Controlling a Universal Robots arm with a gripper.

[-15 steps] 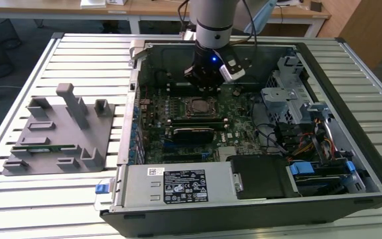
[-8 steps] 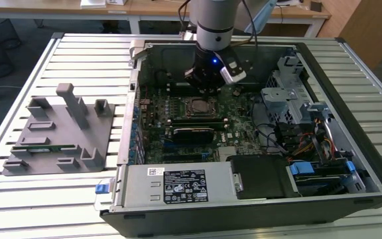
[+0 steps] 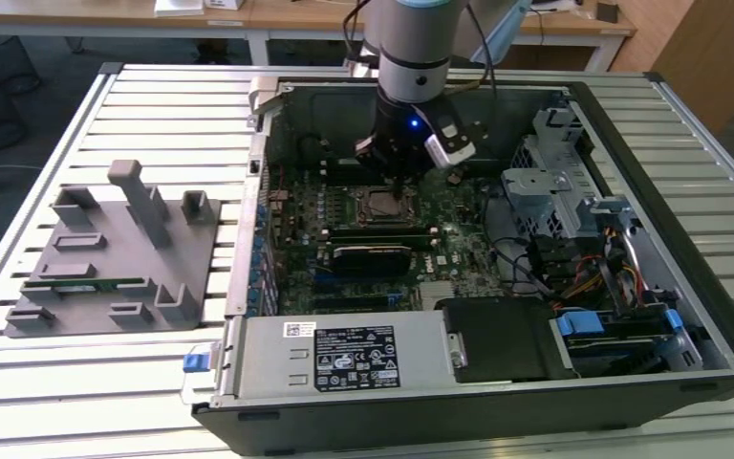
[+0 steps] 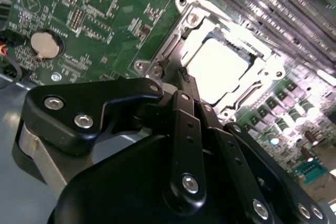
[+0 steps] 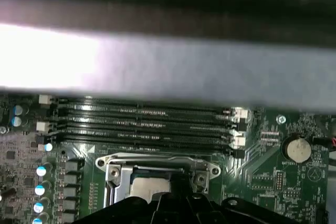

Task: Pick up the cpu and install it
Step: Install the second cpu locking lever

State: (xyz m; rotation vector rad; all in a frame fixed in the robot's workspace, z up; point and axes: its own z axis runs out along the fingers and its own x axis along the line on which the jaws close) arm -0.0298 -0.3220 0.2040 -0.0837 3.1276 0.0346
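Open PC case [image 3: 673, 124] fills centre-right of the exterior view, green motherboard [image 3: 450, 229] inside, grey fixture tray [image 3: 112, 258] at left. Arm w/ gripper [image 3: 399, 186] hangs over socket [image 4: 273, 72] at upper centre. Cpu [image 4: 218, 69] sits in socket, just beyond fingertips [image 4: 185, 77]. Jaws narrow, holding nothing.

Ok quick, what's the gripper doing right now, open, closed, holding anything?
Gripper: over the cpu in the motherboard socket; closed, holding nothing.
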